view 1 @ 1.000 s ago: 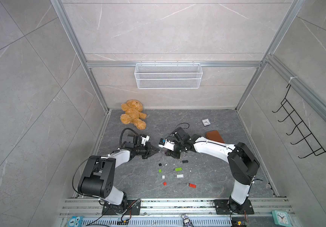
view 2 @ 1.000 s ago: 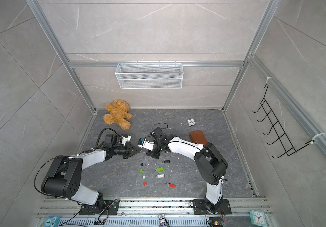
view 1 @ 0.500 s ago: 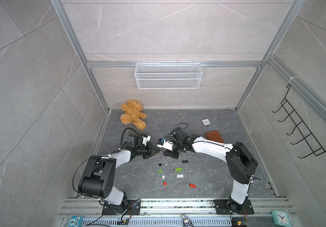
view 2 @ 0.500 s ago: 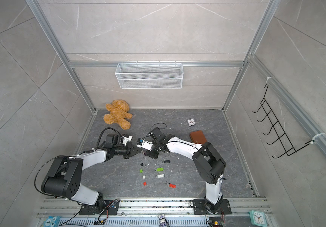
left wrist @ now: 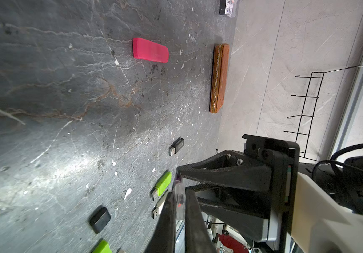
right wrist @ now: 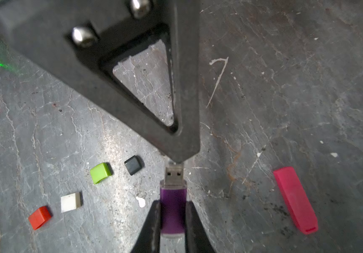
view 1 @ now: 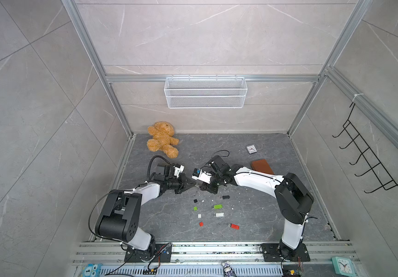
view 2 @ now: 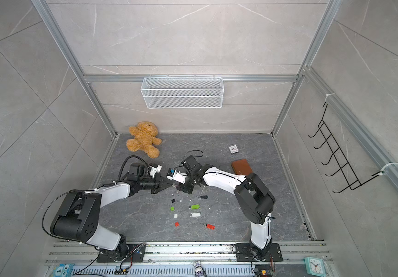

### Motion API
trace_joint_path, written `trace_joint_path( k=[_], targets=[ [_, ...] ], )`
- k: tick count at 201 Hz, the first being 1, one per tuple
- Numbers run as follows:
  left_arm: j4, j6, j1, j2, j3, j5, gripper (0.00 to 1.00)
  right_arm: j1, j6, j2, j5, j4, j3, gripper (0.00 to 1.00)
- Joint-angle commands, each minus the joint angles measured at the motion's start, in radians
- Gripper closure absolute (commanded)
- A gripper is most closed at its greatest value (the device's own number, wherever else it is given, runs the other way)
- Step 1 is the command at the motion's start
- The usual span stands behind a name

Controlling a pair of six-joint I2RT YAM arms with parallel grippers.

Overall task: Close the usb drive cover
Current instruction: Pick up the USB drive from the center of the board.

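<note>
Over the middle of the grey marbled worktop, the right gripper clamps a purple plastic USB drive. Its bare metal plug points at the clear plastic cap pinched by the left gripper, close by it.

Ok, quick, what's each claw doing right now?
Left claw: closed, holding the translucent cap.
Right claw: closed, holding the purple USB drive, plug bare.
</note>
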Motion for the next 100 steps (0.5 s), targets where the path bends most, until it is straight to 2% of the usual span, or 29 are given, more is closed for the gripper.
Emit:
trace_joint_path(
  k=[1,100],
  targets=[
    [-0.019,0.034,-0.016,-0.025,0.002,0.004,0.97,0.007,0.020,-0.018,-0.006,0.061,-0.001,0.90],
    [-0.048,0.055,-0.026,-0.032,0.009,-0.008,0.97,0.007,0.063,-0.023,0.004,0.118,0.004,0.91]
  ],
)
